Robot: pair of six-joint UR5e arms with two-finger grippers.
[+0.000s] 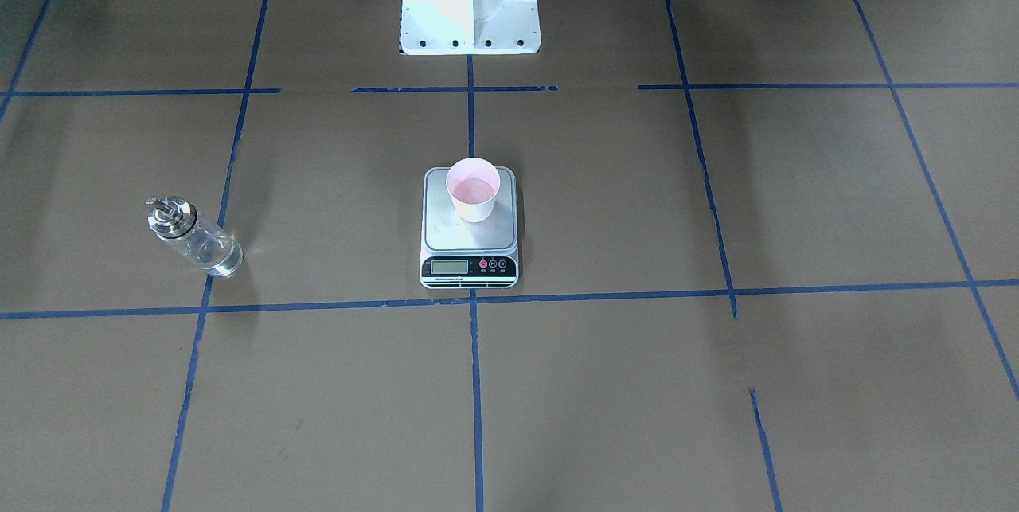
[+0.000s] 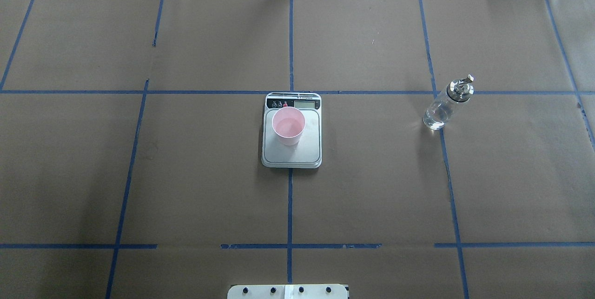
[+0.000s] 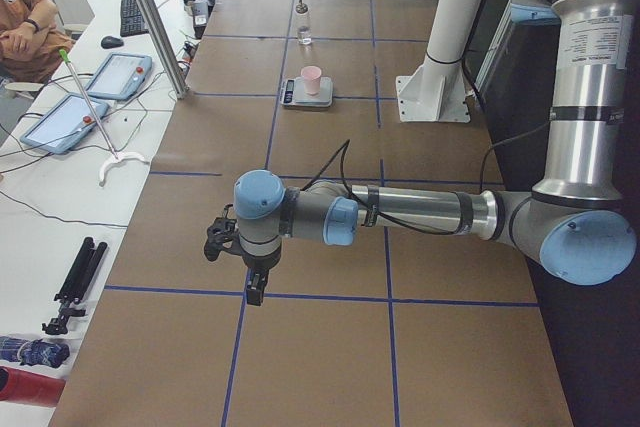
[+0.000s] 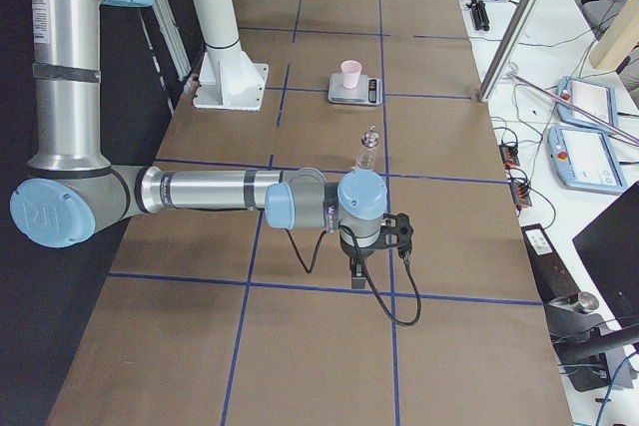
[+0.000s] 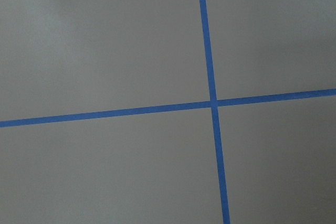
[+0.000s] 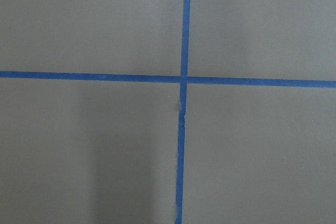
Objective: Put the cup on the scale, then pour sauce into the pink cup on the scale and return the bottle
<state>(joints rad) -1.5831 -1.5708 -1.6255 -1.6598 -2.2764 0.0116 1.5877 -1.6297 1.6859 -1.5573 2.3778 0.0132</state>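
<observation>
The pink cup (image 1: 473, 189) stands upright on the back half of the scale (image 1: 470, 245), at the middle of the table. In the overhead view the cup (image 2: 288, 125) sits on the scale (image 2: 293, 156) toward its display end. The clear bottle (image 2: 445, 106) stands alone to the right, with clear sauce in its lower part; it shows left of the scale as bottle (image 1: 195, 237). Both arms hang far out at the table's ends. The left gripper (image 3: 255, 289) and the right gripper (image 4: 357, 274) point down over bare paper, and I cannot tell whether they are open or shut.
Brown paper with a blue tape grid covers the table. The white robot pedestal (image 1: 470, 2) stands behind the scale. A side bench carries tablets (image 3: 118, 75) and cables, and a person (image 3: 22, 27) sits at its far end.
</observation>
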